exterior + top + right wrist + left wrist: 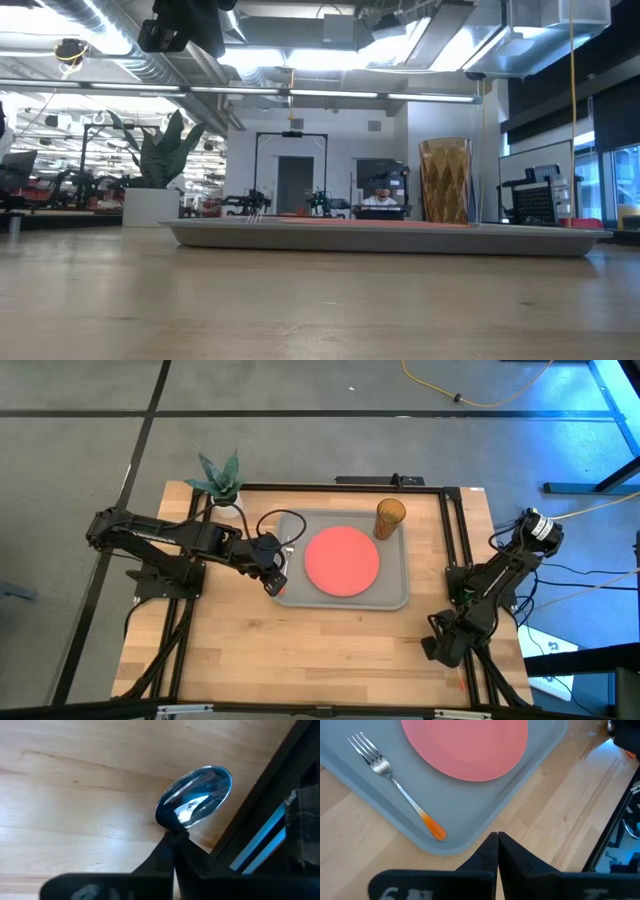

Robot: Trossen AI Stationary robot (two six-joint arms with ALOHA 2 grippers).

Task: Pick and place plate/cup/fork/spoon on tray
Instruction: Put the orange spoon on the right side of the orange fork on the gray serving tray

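The grey tray (400,595) lies mid-table. On it are the coral plate (342,560), the amber cup (390,518) standing at its far right corner, and the fork (395,782), flat along its left side. My left gripper (275,578) is shut and empty over the tray's near left corner (450,851). My right gripper (438,645) is near the table's near right edge, shut on the spoon (197,797). The spoon's handle is partly hidden. My right gripper pinches the spoon by its neck (172,831), just behind the bowl, between its two fingers. The rounded bowl (200,795) sticks out past the fingertips, over the wooden table. The fingers hide only part of the handle.
A white pot with a green plant (225,485) stands at the table's far left, beside the tray. A black frame rail (270,795) runs along the table's right edge close to the spoon. Bare wood (320,650) lies between the tray and the near edge.
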